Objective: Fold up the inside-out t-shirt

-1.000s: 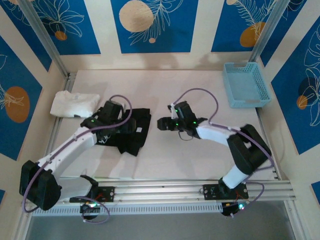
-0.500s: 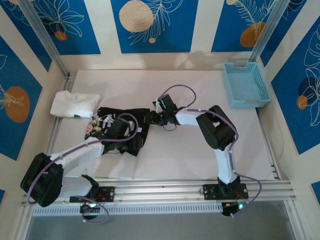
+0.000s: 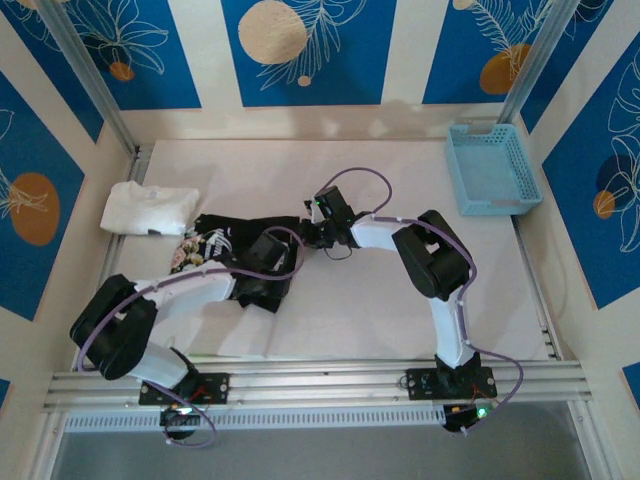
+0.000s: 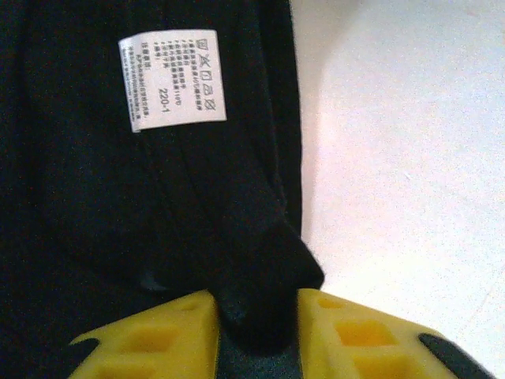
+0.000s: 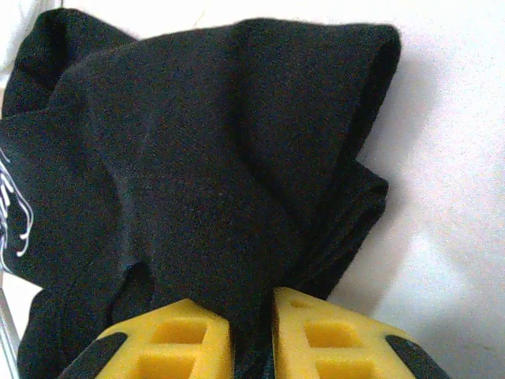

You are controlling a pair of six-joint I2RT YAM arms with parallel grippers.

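White care label (image 4: 172, 81) on inside-out t-shirt (image 4: 95, 229) reads 220-1.

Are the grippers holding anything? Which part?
Both grip the black t-shirt: left gripper pinches an edge fold near the care label; right gripper pinches bunched cloth at its edge.

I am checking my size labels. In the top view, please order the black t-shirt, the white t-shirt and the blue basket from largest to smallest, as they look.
1. black t-shirt, largest, though bunched and partly hidden.
2. basket.
3. white t-shirt, crumpled; it looks somewhat smaller than the basket, but the two are fairly close.
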